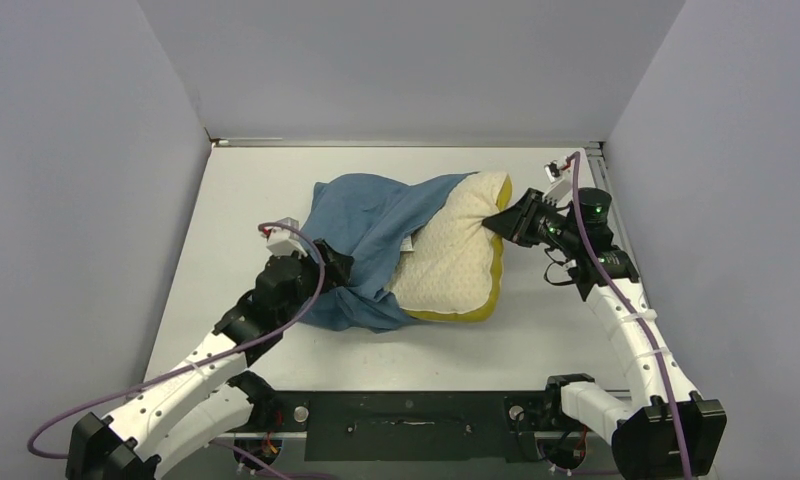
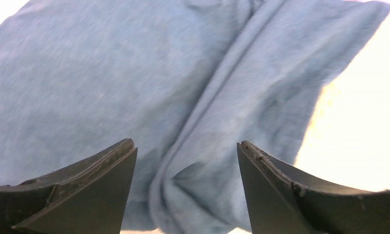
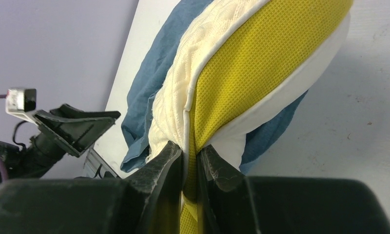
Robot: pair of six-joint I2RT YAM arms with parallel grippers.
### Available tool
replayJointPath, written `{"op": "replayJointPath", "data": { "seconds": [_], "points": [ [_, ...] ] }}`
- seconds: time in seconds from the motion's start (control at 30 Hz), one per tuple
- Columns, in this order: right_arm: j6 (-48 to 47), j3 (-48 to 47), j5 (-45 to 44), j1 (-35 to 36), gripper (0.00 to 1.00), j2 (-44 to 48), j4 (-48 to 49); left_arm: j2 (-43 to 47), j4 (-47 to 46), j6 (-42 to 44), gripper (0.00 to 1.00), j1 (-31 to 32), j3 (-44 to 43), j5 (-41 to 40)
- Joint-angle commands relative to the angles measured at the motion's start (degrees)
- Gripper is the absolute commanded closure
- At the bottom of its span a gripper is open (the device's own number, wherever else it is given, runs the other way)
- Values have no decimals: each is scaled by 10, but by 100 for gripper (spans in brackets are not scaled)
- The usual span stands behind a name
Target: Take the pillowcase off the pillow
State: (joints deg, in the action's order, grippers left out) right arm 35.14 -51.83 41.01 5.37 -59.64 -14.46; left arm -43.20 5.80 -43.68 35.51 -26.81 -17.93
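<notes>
The pillow (image 1: 461, 250) is held up at its right end over the white table (image 1: 246, 200), its left half sheathed in the pillowcase (image 1: 371, 225) and its cream right half bare. The right gripper (image 3: 189, 152) is clamped narrow on the pillow's mustard-yellow right edge. The left gripper (image 2: 187, 144), at the pillow's covered near-left corner, has its fingers spread wide over blue folds, pinching nothing.

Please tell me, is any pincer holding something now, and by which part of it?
The right pincer is shut on the cream quilted pillow, pinching its mustard-yellow edge seam. The left pincer is open over the slate-blue cloth pillowcase, holding nothing.
</notes>
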Motion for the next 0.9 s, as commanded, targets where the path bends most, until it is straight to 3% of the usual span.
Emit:
{"op": "replayJointPath", "data": {
  "seconds": [0.0, 0.47, 0.87],
  "points": [
    [-21, -16, 16, 19, 95, 8, 73, -68, -64, 48, 23, -3, -96, 61],
    [-62, -37, -17, 128, 95, 8, 56, -331, -171, 134, 20, -10, -338, 191],
    [-75, -47, -30, 152, 95, 13, 30, -587, -120, 157, 28, -17, -566, 311]
  ]
}}
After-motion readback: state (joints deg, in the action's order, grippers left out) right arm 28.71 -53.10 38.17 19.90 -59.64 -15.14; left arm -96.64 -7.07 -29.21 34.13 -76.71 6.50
